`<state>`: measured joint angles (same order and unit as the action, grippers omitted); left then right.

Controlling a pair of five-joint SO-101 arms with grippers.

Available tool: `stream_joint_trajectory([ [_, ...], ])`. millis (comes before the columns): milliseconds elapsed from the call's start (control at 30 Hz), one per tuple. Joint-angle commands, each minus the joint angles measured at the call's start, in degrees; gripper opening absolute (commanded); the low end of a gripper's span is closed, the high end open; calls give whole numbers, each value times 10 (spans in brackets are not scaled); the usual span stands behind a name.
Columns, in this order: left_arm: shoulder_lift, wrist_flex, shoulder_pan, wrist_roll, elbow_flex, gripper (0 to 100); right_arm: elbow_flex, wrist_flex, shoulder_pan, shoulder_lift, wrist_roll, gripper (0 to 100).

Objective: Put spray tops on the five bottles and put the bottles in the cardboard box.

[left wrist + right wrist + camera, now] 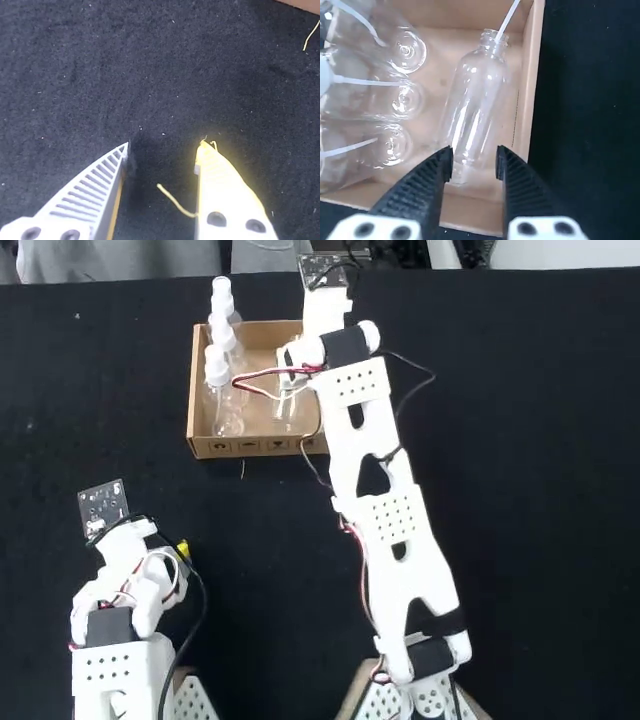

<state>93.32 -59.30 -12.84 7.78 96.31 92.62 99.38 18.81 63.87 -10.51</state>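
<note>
Note right gripper over the cardboard box, jaws spread astride the base end of the bottle just beside the box wall, long axis running straight away from the pincer, neck farthest; left gripper, likewise spread, well apart.

Work surface: a table draped in black cloth that runs to every edge of the high view but the top. Close up, the cloth carries pale lint specks and a stray pale thread. Beyond the table's far edge lie a grey strip and a paler strip. Lighting is even.
</note>
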Motion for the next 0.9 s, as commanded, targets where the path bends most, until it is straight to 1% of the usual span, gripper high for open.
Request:
stream_joint_trajectory([
  [0,7,-3,-5,-1,15,199,31,19,4,-74,9,82],
  [333,7,-3,-5,-1,15,199,31,20,4,-88,9,82],
  [533,7,-3,-5,-1,15,199,23,21,-5,-139,10,82],
  [667,7,-3,-5,-1,15,199,-51,21,-12,-191,10,82],
  [867,7,-3,-5,-1,15,199,-204,18,-10,-313,11,86],
])
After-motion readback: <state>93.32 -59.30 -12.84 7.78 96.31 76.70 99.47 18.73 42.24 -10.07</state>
